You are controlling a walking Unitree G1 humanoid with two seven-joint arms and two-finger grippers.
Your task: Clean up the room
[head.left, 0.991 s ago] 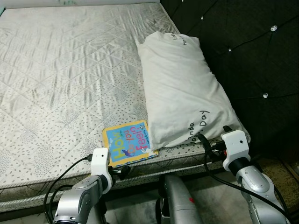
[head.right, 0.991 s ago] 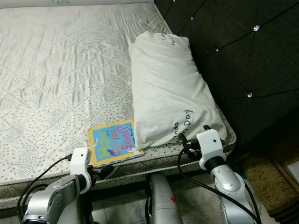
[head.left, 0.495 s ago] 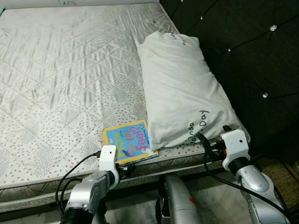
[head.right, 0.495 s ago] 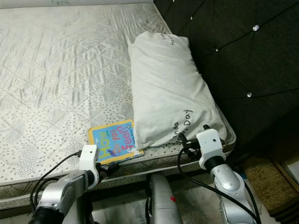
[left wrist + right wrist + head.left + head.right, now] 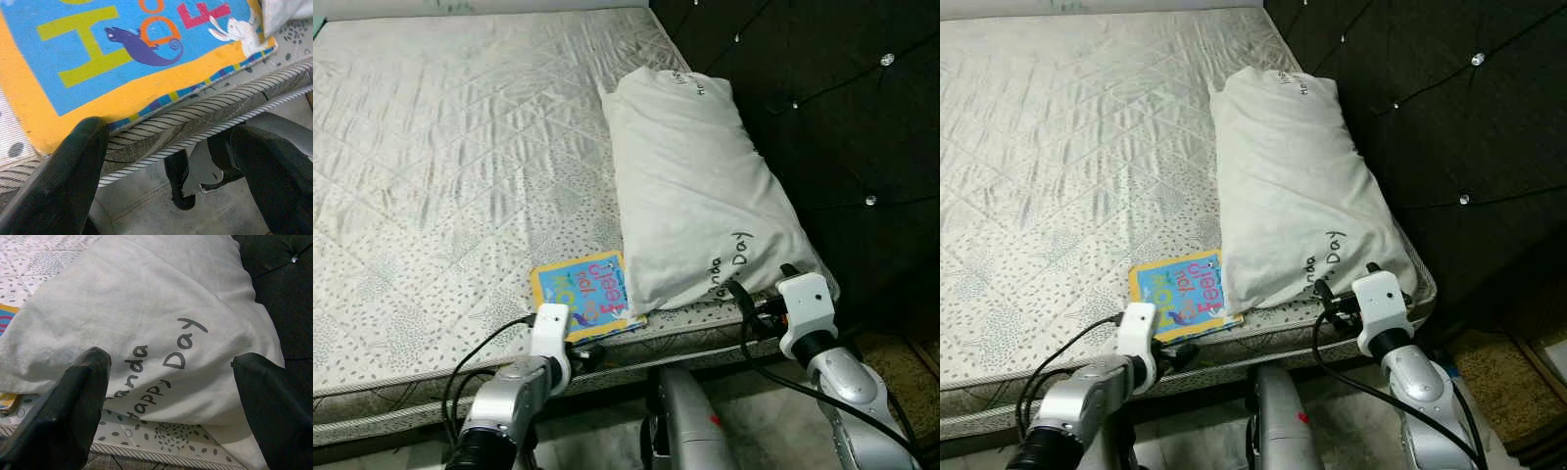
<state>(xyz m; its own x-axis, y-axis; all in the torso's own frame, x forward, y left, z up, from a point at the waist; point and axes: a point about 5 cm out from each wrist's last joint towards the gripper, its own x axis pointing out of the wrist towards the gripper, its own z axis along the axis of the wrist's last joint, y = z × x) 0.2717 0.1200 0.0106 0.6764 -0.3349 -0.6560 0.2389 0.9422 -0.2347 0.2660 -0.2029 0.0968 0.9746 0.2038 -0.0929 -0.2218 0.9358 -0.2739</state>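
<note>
Item 1: bed (image 5: 460, 176). Bare quilted mattress, pale with a grey speckled pattern and a striped piped edge along the near side; dark tufted headboard (image 5: 842, 108) with small shiny studs on the robot's right.

Item 2: pillow (image 5: 695, 186). White, long, lying along the headboard side of the bed, with dark handwritten lettering reading "Happy Day" near its lower corner. Its near corner overlapped one edge of the picture book.

Item 3: children's picture book (image 5: 585, 294). Blue cover with an orange border, coloured letters, a purple lizard and a white rabbit. It lay flat at the near edge of the mattress, just left of the pillow, one side tucked under the pillow's corner.

Item 4: left pincer (image 5: 171, 161). The silver left arm was bent upward from below the bed, the white wrist block raised at the mattress edge just below the book, with cables looping behind it. The two black fingers (image 5: 63, 176) stood spread wide apart, holding nothing; one fingertip sat at the book's orange corner against the striped piping, and contact could not be confirmed.

Item 5: right pincer (image 5: 171, 401). The right arm was bent likewise, the wrist raised at the bed's near right corner, pointing at the lettered end of the pillow. Fingers (image 5: 73, 401) spread wide on either side of the pillow's corner, pinching nothing.
</note>
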